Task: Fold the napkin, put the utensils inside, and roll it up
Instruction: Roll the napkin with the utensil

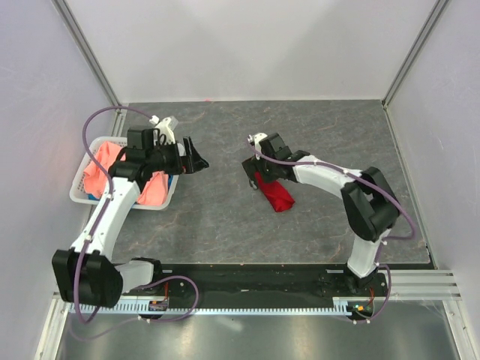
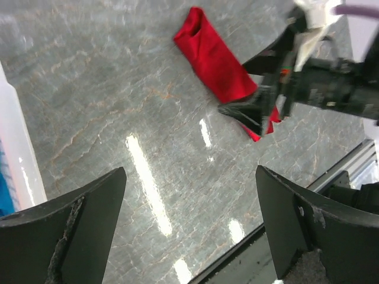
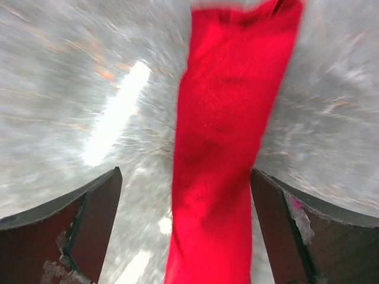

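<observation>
Right wrist shows the right pincer [image 3: 185, 173] spread wide astride the rolled napkin [image 3: 228, 112], left pincer [image 2: 190, 171] wide and empty.

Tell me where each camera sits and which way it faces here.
Top external: above and behind the bases, looking down on the table; both arms show.
Left wrist: on the left arm, facing the rolled napkin; left fingers and the right gripper show.
Right wrist: close over the napkin, blurred; right fingers flank it.
Shared: the napkin.

deep red napkin [image 1: 276, 193], grey marbled table [image 1: 225, 225] with faint rust veins, white basket [image 1: 112, 204], salmon-pink cloth [image 1: 101, 166], blue cloth [image 2: 3, 183], white-and-black arms [image 1: 322, 174], purple cables [image 1: 88, 131]
</observation>
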### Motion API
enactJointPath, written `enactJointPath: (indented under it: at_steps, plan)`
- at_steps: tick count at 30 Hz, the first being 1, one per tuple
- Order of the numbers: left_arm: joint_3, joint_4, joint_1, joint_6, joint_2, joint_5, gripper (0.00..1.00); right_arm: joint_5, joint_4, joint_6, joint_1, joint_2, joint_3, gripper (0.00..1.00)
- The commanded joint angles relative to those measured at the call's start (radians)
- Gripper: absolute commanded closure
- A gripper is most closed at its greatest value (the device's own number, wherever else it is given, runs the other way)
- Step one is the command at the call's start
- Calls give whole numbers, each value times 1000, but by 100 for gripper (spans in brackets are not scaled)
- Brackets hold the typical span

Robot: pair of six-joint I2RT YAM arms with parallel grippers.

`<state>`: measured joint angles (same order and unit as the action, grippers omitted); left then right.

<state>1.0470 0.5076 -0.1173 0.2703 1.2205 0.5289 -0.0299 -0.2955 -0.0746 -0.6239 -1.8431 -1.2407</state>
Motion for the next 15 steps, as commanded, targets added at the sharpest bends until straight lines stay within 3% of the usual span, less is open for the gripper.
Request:
enactJointPath:
  at_steps: [1,5,11,15]
  plan:
    - [-39,-63,7,-72,-116,-30,2,-42,15,-23,10,212,-31,2]
    - [-85,-99,7,-88,-229,-79,2,-7,28,-45,42,413,44,2]
    - [-189,-178,7,-97,-403,-144,0,148,228,-39,53,761,395,2]
    - [-238,-199,7,-100,-455,-152,0,214,277,-62,56,884,573,2]
